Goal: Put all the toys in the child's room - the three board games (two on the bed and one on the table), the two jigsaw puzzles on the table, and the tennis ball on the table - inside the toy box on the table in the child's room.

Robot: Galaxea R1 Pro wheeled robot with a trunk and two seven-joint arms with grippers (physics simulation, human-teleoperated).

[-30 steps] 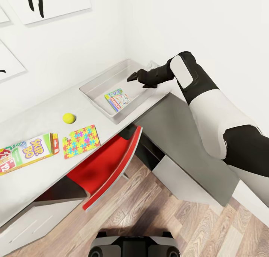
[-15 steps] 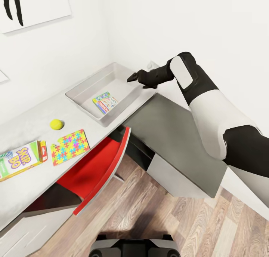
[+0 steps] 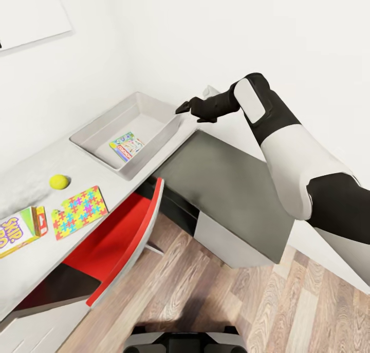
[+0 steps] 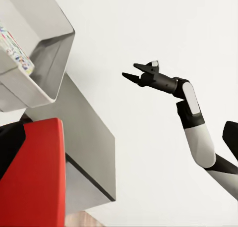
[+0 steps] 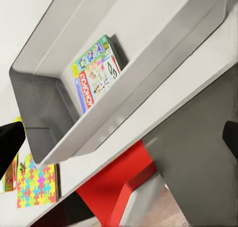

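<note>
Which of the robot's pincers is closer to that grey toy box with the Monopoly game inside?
Right. The right pincer hangs open just past the toy box's far corner. The left pincer is farther away; its camera looks at the box from beyond the table's edge.

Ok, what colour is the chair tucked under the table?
Red, with a pale grey edge; the chair shows best in the head view.

The right arm (image 3: 288,152) is built of smooth alternating segments, black then white then black; a pale grey oval panel sits on its black forearm; the right claw (image 3: 186,107) is matte black with short pointed fingers; the dark rounded base (image 3: 180,340) looks glossy.
</note>
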